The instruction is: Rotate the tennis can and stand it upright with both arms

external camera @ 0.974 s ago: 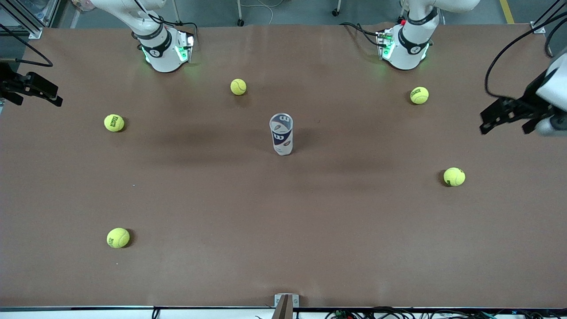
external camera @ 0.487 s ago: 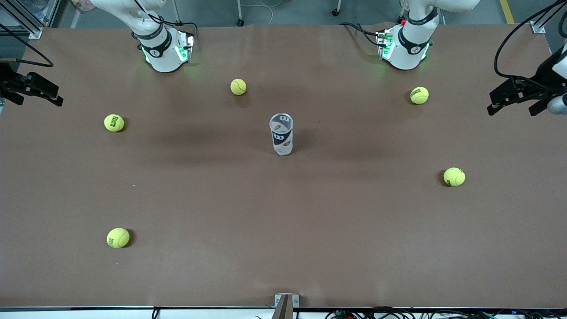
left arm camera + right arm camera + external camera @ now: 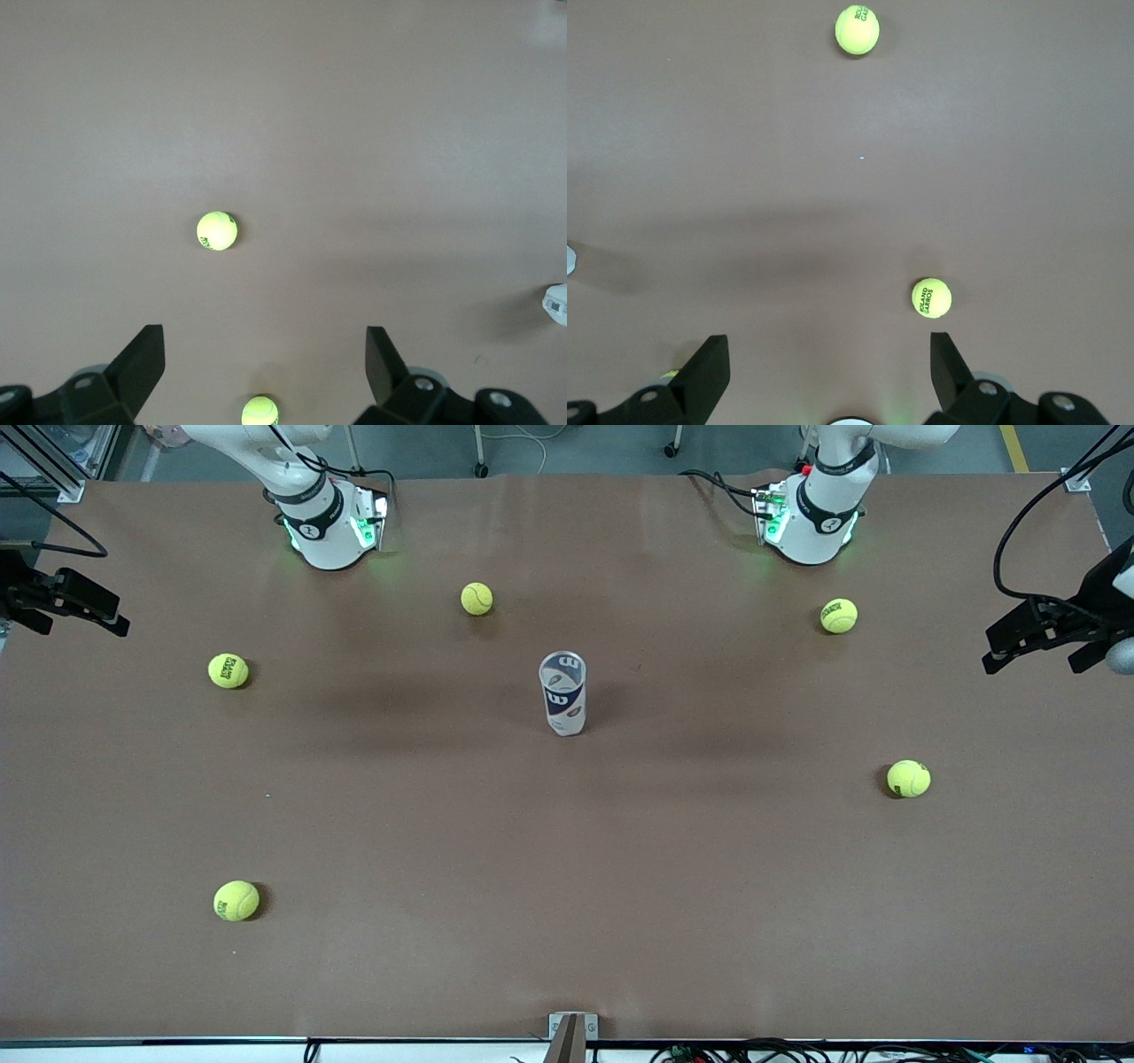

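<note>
The tennis can (image 3: 563,693) stands upright at the middle of the table, a clear tube with a white and dark-blue label, open top up. Neither gripper touches it. My left gripper (image 3: 1032,661) hangs open and empty over the table's edge at the left arm's end. My right gripper (image 3: 78,625) hangs open and empty over the edge at the right arm's end. In the left wrist view my left gripper (image 3: 264,356) is wide open and a sliver of the can (image 3: 555,305) shows at the frame edge. In the right wrist view my right gripper (image 3: 829,359) is wide open.
Several yellow tennis balls lie scattered on the brown table (image 3: 567,886): one (image 3: 477,599) between the arm bases, one (image 3: 838,615) and one (image 3: 909,779) toward the left arm's end, one (image 3: 229,670) and one (image 3: 236,901) toward the right arm's end.
My left gripper has drawn outward toward the left arm's end of the table. The right gripper and the can have not moved.
</note>
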`<move>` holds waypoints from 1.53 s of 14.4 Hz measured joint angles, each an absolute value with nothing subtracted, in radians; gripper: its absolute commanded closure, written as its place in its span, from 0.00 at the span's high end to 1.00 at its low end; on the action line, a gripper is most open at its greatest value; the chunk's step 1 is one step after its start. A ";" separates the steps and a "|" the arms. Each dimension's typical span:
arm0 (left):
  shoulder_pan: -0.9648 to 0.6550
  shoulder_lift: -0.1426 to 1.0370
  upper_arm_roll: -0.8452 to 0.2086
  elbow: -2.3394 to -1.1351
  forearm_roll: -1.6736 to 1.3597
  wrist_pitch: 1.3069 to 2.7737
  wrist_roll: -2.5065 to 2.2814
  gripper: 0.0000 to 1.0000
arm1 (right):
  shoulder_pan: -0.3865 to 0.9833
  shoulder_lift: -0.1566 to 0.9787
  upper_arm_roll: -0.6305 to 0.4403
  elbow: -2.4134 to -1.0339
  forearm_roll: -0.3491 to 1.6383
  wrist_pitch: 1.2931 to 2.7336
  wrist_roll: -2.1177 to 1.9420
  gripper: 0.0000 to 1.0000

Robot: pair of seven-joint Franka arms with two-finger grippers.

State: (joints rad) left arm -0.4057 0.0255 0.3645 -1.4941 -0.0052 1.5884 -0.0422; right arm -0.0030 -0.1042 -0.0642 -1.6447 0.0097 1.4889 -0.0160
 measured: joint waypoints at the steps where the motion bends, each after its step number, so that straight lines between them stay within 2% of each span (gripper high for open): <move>1: -0.405 0.030 0.365 -1.493 -0.005 1.589 -0.044 1.00 | -0.003 -0.104 -0.064 -1.645 0.011 1.487 -0.016 1.00; 12: -0.358 0.027 0.355 -1.473 -0.005 1.589 -0.043 1.00 | -0.003 -0.104 -0.063 -1.645 0.015 1.486 -0.018 1.00; 13: -0.319 0.027 0.323 -1.473 -0.005 1.589 -0.041 1.00 | -0.003 -0.104 -0.063 -1.645 0.015 1.486 -0.019 1.00; 16: -0.065 0.027 0.070 -1.473 -0.005 1.589 -0.038 1.00 | -0.003 -0.104 -0.061 -1.645 0.015 1.486 -0.022 1.00; 17: -0.020 0.027 0.024 -1.473 -0.005 1.590 -0.038 1.00 | -0.003 -0.104 -0.061 -1.645 0.015 1.486 -0.022 1.00; 22: 0.001 0.028 -0.003 -1.473 -0.005 1.590 -0.038 1.00 | -0.003 -0.105 -0.060 -1.645 0.015 1.486 -0.024 1.00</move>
